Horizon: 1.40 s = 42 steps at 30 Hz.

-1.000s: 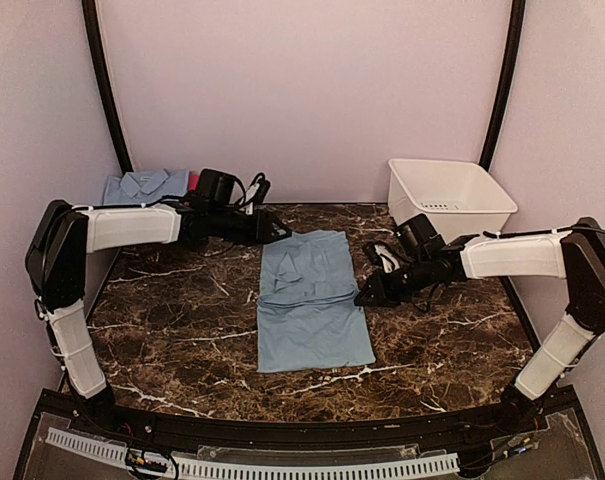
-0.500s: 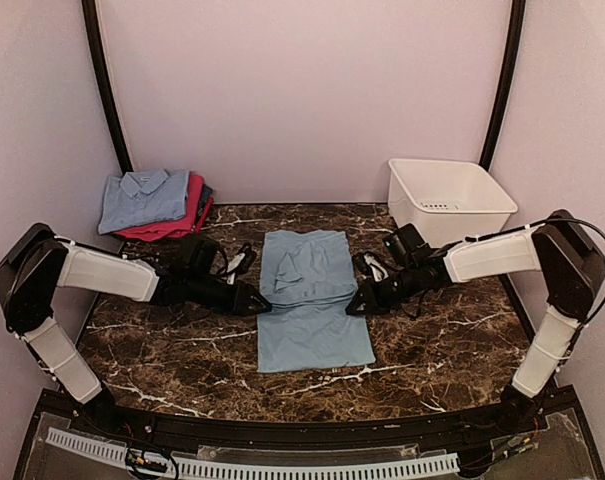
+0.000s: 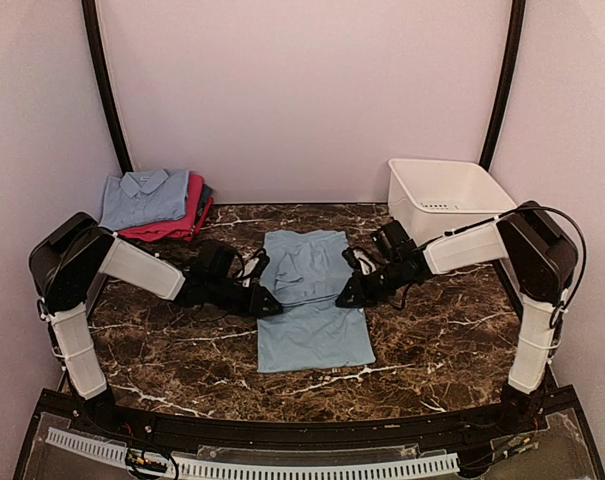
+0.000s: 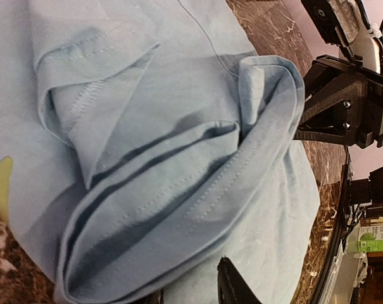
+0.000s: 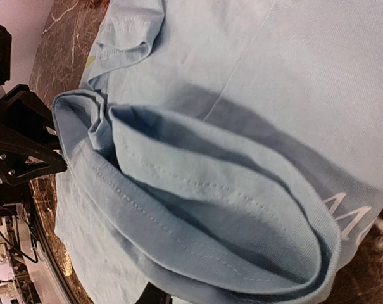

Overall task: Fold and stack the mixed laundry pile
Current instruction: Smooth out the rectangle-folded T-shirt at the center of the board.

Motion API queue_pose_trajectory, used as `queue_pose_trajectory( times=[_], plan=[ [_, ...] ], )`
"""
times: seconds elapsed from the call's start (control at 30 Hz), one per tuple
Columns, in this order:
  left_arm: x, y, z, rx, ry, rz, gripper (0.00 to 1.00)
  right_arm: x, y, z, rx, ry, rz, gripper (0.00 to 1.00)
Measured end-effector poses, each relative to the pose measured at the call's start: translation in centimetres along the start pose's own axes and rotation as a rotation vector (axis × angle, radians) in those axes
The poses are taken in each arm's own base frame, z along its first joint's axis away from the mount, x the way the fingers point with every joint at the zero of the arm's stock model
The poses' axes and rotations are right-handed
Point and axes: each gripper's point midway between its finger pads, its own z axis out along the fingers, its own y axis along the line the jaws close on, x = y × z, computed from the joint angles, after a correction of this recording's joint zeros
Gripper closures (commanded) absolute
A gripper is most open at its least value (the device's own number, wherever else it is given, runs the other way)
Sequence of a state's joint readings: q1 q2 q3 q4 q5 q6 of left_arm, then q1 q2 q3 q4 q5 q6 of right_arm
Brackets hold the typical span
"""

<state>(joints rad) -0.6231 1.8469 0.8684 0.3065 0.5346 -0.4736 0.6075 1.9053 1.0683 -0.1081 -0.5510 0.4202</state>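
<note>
A pale blue tee (image 3: 310, 300) lies flat mid-table with a raised fold across its middle. My left gripper (image 3: 268, 304) is at the fold's left end. In the left wrist view its fingertips (image 4: 232, 282) straddle the layered fold (image 4: 178, 209), part open. My right gripper (image 3: 346, 298) is at the fold's right end. One dark finger (image 5: 154, 294) shows under the doubled hem (image 5: 229, 221), the jaws opening. White print (image 5: 349, 218) shows on the tee. At the back left a pale blue collared shirt (image 3: 145, 195) sits on magenta-pink pieces (image 3: 189, 216).
A white plastic tub (image 3: 448, 196) stands at the back right, just behind the right arm. The dark marble table (image 3: 172, 350) shows bare on both sides of the tee. Pale walls close in left, right and behind.
The left arm swung forward from the back-left stack to the tee's left edge. The right gripper slid left to its right edge. Both pairs of jaws narrowed onto the fold.
</note>
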Motion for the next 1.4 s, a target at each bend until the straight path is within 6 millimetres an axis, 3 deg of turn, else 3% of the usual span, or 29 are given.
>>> queue_pose_trajectory(
  times=[0.13, 0.37, 0.5, 0.6, 0.73, 0.83, 0.93, 1.0, 1.1, 1.17, 1.4],
  plan=[
    [-1.6, 2.1, -0.3, -0.024, -0.036, -0.032, 0.68, -1.8, -1.0, 0.0, 0.001, -0.027, 0.009, 0.85],
    [-6.9, 5.9, -1.8, -0.065, -0.156, -0.077, 0.64, -4.5, -3.4, 0.3, -0.004, -0.053, 0.031, 0.83],
    [-7.7, 6.5, -2.3, -0.086, -0.175, -0.085, 0.64, -5.0, -3.6, -0.1, 0.002, -0.064, 0.021, 0.82],
    [-7.1, 5.8, -3.1, -0.094, -0.165, -0.086, 0.64, -4.3, -3.3, -1.4, 0.018, -0.068, 0.016, 0.8],
    [-6.0, 2.8, -4.9, -0.088, -0.159, -0.049, 0.63, -3.3, -1.2, -4.4, 0.01, -0.094, -0.014, 0.79],
    [-4.8, -1.4, -3.9, -0.036, -0.126, 0.018, 0.64, -2.8, 0.2, -5.8, -0.02, -0.116, -0.042, 0.79],
    [-2.3, -3.4, -1.9, 0.008, -0.058, 0.037, 0.65, -1.3, 0.3, -5.1, -0.039, -0.089, -0.035, 0.79],
    [-0.4, -2.8, -0.5, 0.007, -0.007, 0.009, 0.66, 0.8, -0.2, -3.8, -0.042, -0.039, -0.008, 0.79],
    [1.2, -0.3, 1.0, -0.036, 0.042, -0.044, 0.68, 3.5, -0.9, -2.1, -0.041, 0.025, 0.025, 0.8],
    [0.7, 0.1, 1.4, -0.029, 0.033, -0.054, 0.69, 4.7, -1.2, -1.4, -0.053, 0.048, 0.039, 0.8],
    [-1.8, 2.2, 1.2, -0.061, -0.024, -0.093, 0.68, 5.2, -0.2, -0.9, -0.073, 0.022, 0.037, 0.8]
  ],
)
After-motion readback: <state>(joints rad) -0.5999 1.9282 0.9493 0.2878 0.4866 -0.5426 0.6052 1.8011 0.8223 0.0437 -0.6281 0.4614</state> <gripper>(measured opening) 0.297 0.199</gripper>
